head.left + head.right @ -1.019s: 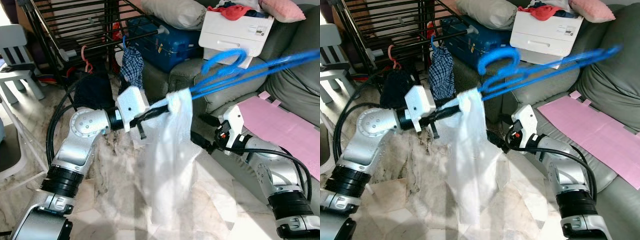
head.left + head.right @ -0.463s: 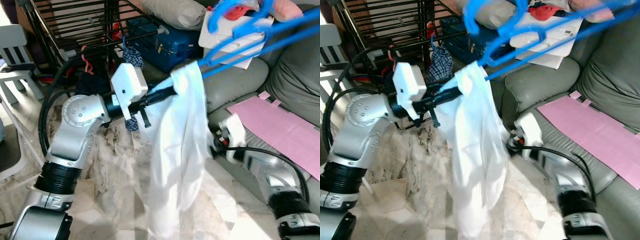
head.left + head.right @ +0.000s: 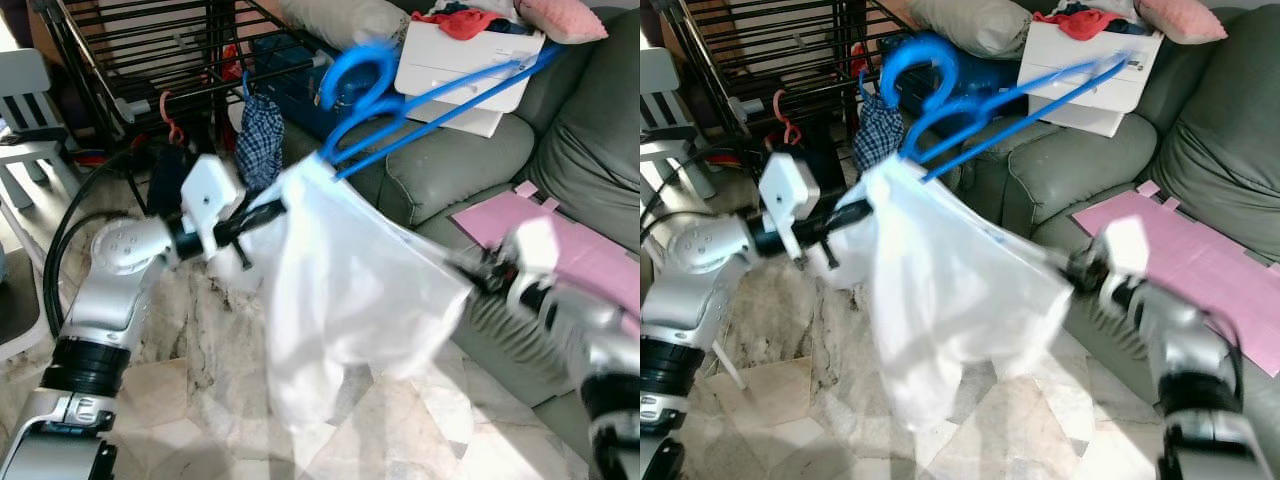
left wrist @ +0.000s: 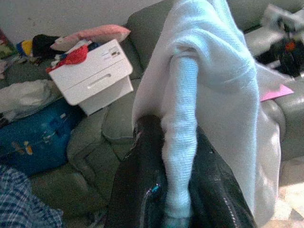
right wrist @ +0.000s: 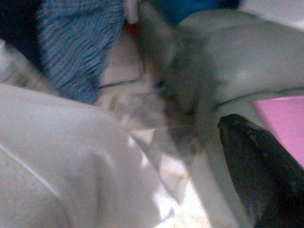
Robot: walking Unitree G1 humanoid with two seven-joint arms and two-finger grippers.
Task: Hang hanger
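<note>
My left gripper (image 3: 262, 212) is shut on one end of a blue hanger (image 3: 420, 92), whose hook (image 3: 352, 70) points up toward the black drying rack (image 3: 150, 60). A white garment (image 3: 350, 290) is draped over the hanger end. In the left wrist view both black fingers (image 4: 142, 180) clamp the cloth-wrapped bar. My right gripper (image 3: 472, 272), blurred, is over the sofa edge, open, with one finger in the garment's side. The cloth is stretched taut toward it. One dark finger (image 5: 256, 166) sits beside white cloth (image 5: 61, 161) in the right wrist view.
A checked cloth (image 3: 258, 140) and a red hanger (image 3: 172, 125) hang on the rack rail. The grey sofa (image 3: 450, 180) carries a white box (image 3: 470, 60), a pink sheet (image 3: 570, 240) and cushions. A blue suitcase (image 3: 300, 85) and a white chair (image 3: 25, 110) stand nearby.
The right gripper has swung out to the right, spreading the hanging garment sideways. The left gripper has drawn back left, and the hanger's hook now sits lower and further left.
</note>
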